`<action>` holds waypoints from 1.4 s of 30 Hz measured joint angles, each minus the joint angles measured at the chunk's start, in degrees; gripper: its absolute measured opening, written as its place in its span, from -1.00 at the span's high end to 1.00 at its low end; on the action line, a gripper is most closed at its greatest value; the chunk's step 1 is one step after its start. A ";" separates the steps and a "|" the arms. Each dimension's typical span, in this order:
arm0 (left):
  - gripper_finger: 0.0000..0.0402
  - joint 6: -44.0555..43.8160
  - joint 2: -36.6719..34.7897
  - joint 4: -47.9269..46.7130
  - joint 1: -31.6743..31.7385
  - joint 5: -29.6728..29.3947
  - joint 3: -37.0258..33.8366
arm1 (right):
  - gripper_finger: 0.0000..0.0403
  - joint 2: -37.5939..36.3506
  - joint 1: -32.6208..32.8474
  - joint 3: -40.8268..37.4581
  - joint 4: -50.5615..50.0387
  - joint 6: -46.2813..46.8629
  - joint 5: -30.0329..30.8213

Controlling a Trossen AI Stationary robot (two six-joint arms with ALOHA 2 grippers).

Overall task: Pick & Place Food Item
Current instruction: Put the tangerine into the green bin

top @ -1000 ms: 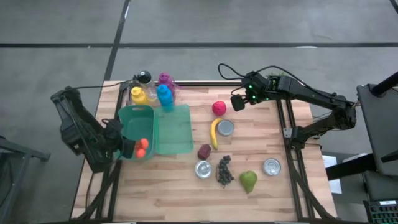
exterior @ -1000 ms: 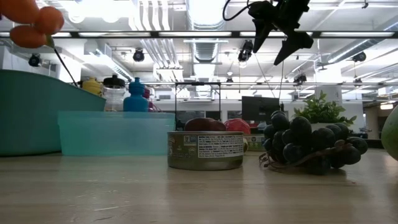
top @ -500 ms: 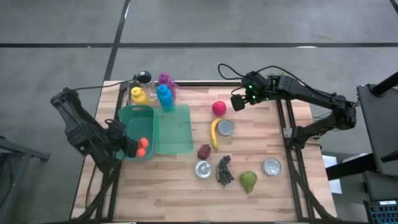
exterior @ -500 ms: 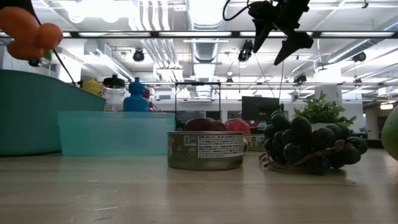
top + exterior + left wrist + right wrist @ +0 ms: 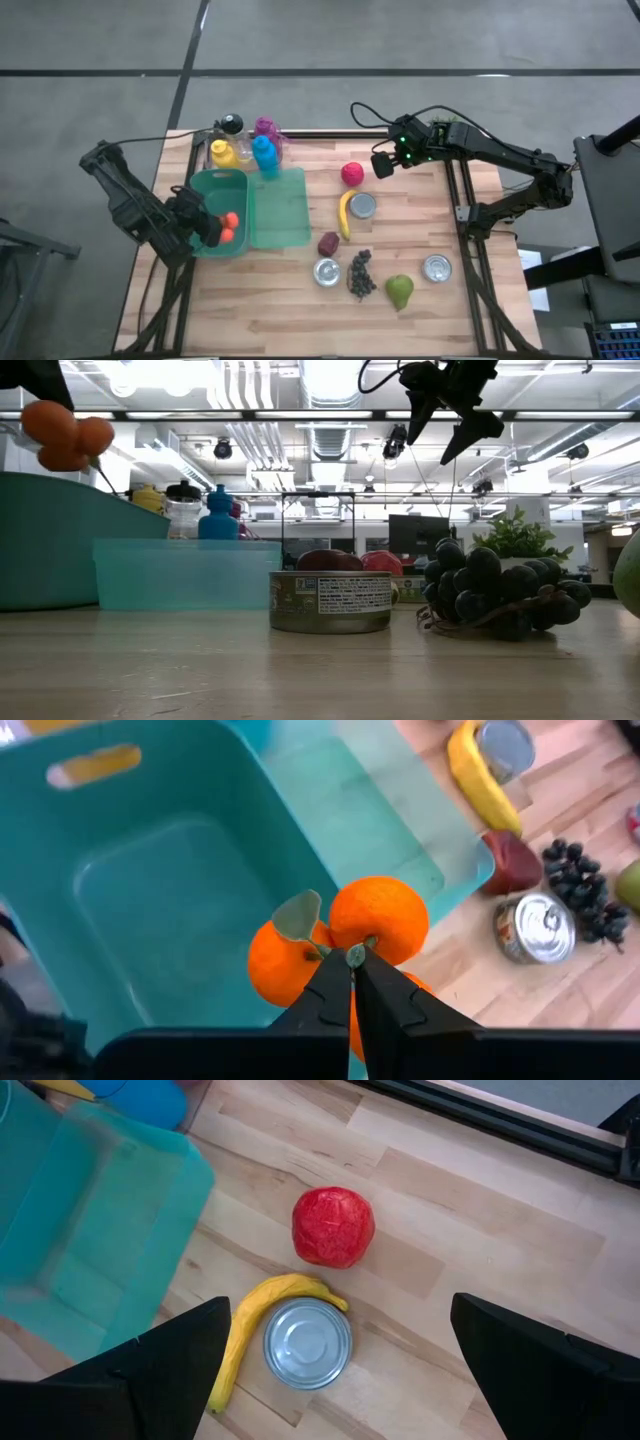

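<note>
On the wooden counter (image 5: 420, 215), nearest in the low view stand a labelled tin can (image 5: 330, 601) and a dark grape bunch (image 5: 495, 594). Farther back, over the teal plastic bin (image 5: 218, 187), the left end effector (image 5: 352, 982) is pinched tight on the stem of a cluster of orange mandarins (image 5: 340, 935), held above the bin's floor. The right end effector (image 5: 384, 164) hangs wide apart and empty, near the red apple (image 5: 333, 1227).

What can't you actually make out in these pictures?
- Can label, low view: print too small to read.
- Pear, low view: cut off by the picture's edge.
- Third orange, left wrist view: mostly hidden behind the left gripper.
- Bottles, high view: too small to read labels.
</note>
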 joint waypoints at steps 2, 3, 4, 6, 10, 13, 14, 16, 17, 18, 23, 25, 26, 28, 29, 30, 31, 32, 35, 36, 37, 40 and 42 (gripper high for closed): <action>0.97 1.77 -1.29 -0.04 0.76 -1.67 -0.32 | -0.88 0.00 -0.02 0.01 0.00 -0.01 -0.01; 0.97 2.80 -1.92 -0.03 1.20 -2.67 -0.34 | -0.88 0.00 -0.01 0.01 0.00 -0.01 0.01; 0.97 3.87 -2.52 -0.03 1.67 -3.47 -0.34 | -0.88 0.00 -0.02 0.01 0.00 -0.02 0.00; 0.97 4.89 -3.67 0.02 2.69 -4.83 -0.34 | -0.88 0.00 -0.02 0.01 0.00 0.00 0.01; 0.97 5.32 -5.48 -0.02 5.27 -6.11 -0.34 | -0.88 0.00 0.00 0.01 0.00 -0.01 0.01; 0.97 7.73 -6.19 -0.01 7.67 -6.11 -0.34 | -0.88 0.00 -0.02 0.01 0.00 0.00 0.01; 0.97 8.43 -6.25 -0.03 8.66 -6.11 -0.34 | -0.88 0.00 -0.02 0.01 0.00 0.00 0.01; 0.97 9.11 -6.22 -0.02 10.53 -6.09 -0.34 | -0.88 0.00 -0.01 -0.01 0.00 0.00 0.01; 0.97 9.46 -6.14 0.02 11.34 -6.04 -0.34 | -0.88 0.00 -0.01 0.01 0.00 -0.01 0.01; 0.97 9.56 -6.08 -0.01 12.14 -5.83 -0.34 | -0.88 0.00 -0.02 0.01 0.00 0.00 0.01; 0.97 9.69 -5.37 0.02 14.95 -3.90 -0.34 | -0.88 0.00 -0.01 0.00 0.00 -0.01 0.01; 0.97 9.68 -5.31 0.09 15.80 -3.46 -0.46 | -0.88 0.00 -0.02 0.00 0.00 -0.02 0.00; 0.97 9.66 -5.31 0.09 16.08 -3.29 -0.74 | -0.88 0.00 -0.01 0.01 0.00 -0.02 0.00; 0.97 9.38 -5.31 0.13 16.76 -2.86 -1.60 | -0.88 0.01 -0.01 0.01 0.00 0.00 -0.01; 0.97 9.08 -5.31 0.13 17.15 -2.54 -2.20 | -0.88 0.00 -0.02 0.01 0.00 0.00 0.01; 0.97 8.84 -5.31 0.14 17.54 -1.97 -2.93 | -0.88 0.00 -0.02 0.00 0.00 -0.02 0.00; 0.97 8.33 -5.32 0.11 17.99 -1.04 -3.68 | -0.88 0.00 -0.01 0.00 0.00 -0.02 0.00; 0.97 7.83 -5.31 0.06 18.53 -0.24 -4.46 | -0.88 0.00 -0.02 0.01 0.00 -0.01 0.01; 0.97 7.49 -5.34 0.02 20.03 1.77 -6.51 | -0.88 0.00 -0.01 0.01 0.00 -0.01 0.01; 0.97 7.47 -5.34 0.02 20.51 2.50 -7.10 | -0.88 0.00 0.00 0.01 0.00 -0.02 0.01; 0.97 7.47 -5.34 0.15 21.04 3.18 -7.67 | -0.88 0.00 0.00 -0.01 0.00 -0.02 0.01; 0.97 7.43 -5.34 1.05 22.84 5.82 -8.99 | -0.88 0.00 -0.01 0.00 0.00 -0.01 -0.01; 0.97 7.50 -5.31 2.41 24.36 7.79 -9.62 | -0.88 0.00 -0.02 0.00 0.00 -0.01 0.00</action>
